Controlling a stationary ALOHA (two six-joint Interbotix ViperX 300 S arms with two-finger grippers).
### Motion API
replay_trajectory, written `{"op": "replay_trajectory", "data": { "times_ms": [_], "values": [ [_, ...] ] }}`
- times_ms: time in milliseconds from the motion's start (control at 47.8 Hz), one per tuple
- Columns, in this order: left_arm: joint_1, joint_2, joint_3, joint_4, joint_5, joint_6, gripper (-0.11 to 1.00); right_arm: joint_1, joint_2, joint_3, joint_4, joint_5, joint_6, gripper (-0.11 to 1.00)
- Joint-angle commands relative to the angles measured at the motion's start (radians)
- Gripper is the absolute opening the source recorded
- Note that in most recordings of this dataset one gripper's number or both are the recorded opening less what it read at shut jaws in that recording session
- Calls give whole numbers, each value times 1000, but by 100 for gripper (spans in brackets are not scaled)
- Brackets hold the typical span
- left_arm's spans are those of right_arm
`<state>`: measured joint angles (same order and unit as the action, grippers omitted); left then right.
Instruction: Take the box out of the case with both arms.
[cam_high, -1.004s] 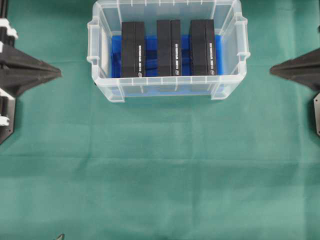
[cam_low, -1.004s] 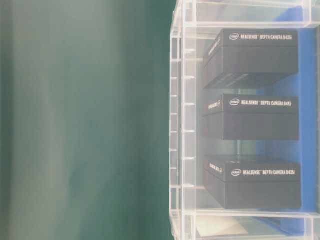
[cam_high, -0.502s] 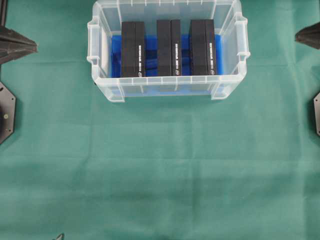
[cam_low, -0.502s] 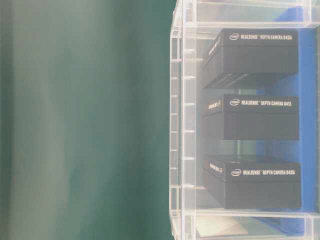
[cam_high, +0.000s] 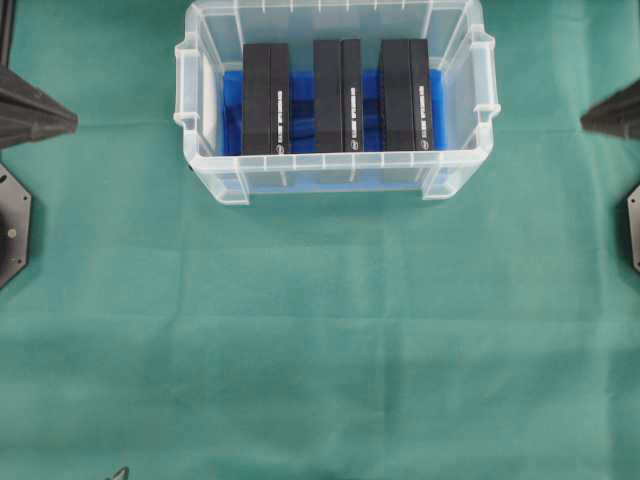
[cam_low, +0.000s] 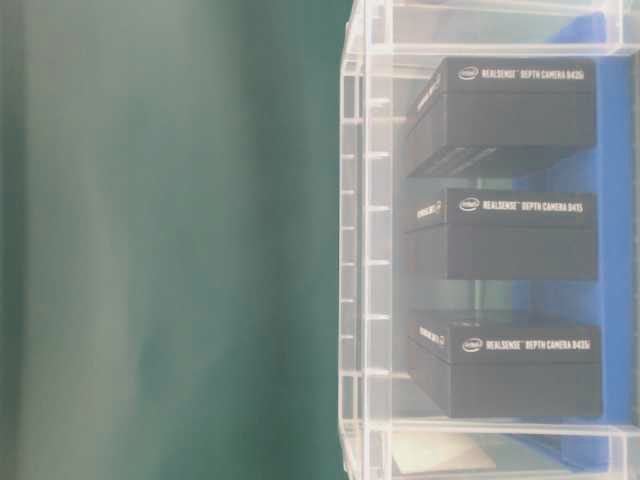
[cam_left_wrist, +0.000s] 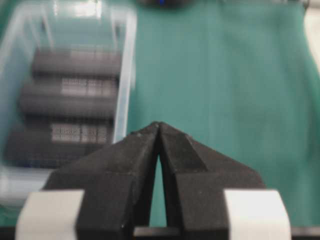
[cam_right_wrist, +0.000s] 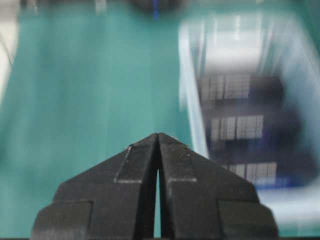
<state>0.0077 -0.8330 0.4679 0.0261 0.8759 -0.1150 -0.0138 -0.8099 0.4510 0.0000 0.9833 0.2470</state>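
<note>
Boxes (cam_high: 338, 95), 3, sit in case (cam_high: 200, 165) between clenched left tool (cam_high: 68, 120) and right tool (cam_high: 590, 120).

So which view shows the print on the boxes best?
The table-level view: the white lettering on all three boxes is sharp enough to read through the case wall. The overhead view shows the boxes from above with only tiny, unreadable print. Both wrist views are blurred; labels appear as pale smudges.
</note>
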Motion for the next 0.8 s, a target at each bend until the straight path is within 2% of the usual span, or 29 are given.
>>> {"op": "replay_trajectory", "data": {
  "times_ms": [0,146,272,607,691,774],
  "values": [
    [2,43,-60,2,175,-18,0,-3,31,-44,2,179,28,0],
    [0,109,-87,2,430,-58,0,-2,94,-60,2,462,60,0],
    [2,146,-103,2,569,-78,0,-2,133,-71,-3,607,69,0],
    [2,146,-103,2,581,-83,0,-2,144,-71,-31,627,83,0],
    [0,141,-101,2,581,-97,0,-2,144,-71,-43,627,132,0],
    [2,138,-100,2,580,-161,0,-2,146,-71,-52,629,218,0]
  ]
}}
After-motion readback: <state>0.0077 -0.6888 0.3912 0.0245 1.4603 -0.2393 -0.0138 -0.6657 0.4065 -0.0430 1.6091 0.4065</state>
